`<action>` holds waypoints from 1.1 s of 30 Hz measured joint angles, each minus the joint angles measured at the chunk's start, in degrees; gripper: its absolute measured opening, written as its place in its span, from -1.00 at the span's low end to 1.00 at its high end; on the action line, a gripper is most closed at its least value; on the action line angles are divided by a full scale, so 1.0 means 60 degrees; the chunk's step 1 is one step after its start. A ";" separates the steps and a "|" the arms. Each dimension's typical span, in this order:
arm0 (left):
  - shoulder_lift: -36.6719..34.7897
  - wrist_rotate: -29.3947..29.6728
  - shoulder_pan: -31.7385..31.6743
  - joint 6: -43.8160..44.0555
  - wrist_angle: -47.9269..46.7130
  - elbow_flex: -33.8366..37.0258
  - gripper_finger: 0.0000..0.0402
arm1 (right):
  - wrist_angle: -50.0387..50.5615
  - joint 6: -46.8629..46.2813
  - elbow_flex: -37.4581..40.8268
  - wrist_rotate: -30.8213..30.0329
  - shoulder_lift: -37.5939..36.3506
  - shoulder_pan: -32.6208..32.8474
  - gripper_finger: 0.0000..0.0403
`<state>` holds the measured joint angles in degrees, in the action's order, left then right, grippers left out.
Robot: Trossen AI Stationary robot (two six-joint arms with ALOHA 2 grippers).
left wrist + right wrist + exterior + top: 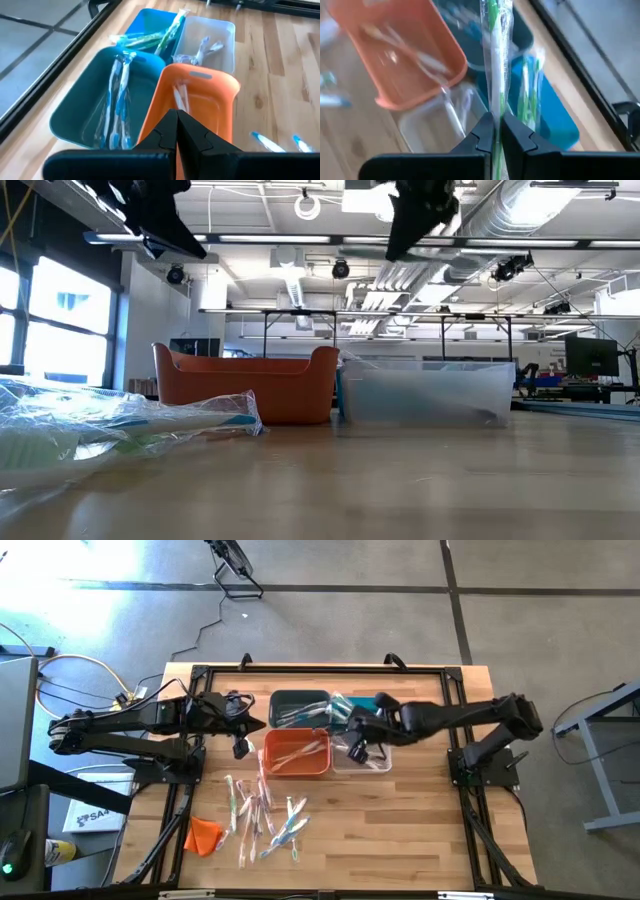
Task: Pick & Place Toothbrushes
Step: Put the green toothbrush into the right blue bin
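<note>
My right gripper point(495, 131) is shut on a wrapped toothbrush with a green and white handle point(495, 55), above the teal bin point(356, 704) and the clear bin point(372, 762). My left gripper point(176, 125) is shut on nothing and hovers at the far-left corner of the orange bin point(205, 95). The dark grey bin point(296, 706), the teal, orange point(297, 753) and clear bins each hold a few wrapped toothbrushes. Several more toothbrushes point(265, 815) lie loose on the wooden table toward its near edge. My right gripper pinches the toothbrush's clear wrapper point(495, 112) between its two fingers. The toothbrush runs along the fingers, and most of it sticks out past the fingertips. The fingers slant downward. The toothbrush is lifted clear, over the bins.
A small orange cloth lump point(203, 835) lies near the table's near left corner. The four bins stand close together at the far middle of the table. In the low view, wrapped toothbrushes point(120, 425) lie in the left foreground before the orange bin point(245, 385).
</note>
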<state>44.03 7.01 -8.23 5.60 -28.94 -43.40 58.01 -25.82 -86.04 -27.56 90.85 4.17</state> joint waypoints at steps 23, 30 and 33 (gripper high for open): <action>0.0000 0.1781 0.0000 -0.0718 0.1663 0.0000 -1.00 | 0.1399 0.6295 -0.0007 0.5096 0.0744 -0.4874 -0.95; 0.0000 0.1825 -0.0001 -0.0648 0.1663 0.0000 -1.00 | 0.1483 0.7478 -0.0007 0.5260 0.1848 -0.4883 -0.95; 0.0000 0.1825 0.0000 -0.0645 0.1663 0.0000 -1.00 | 0.1485 0.7808 -0.0007 0.5368 0.2267 -0.4887 -0.95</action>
<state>44.03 17.96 -8.23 1.74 -18.96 -43.40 66.92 21.03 -86.08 4.65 104.45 -25.15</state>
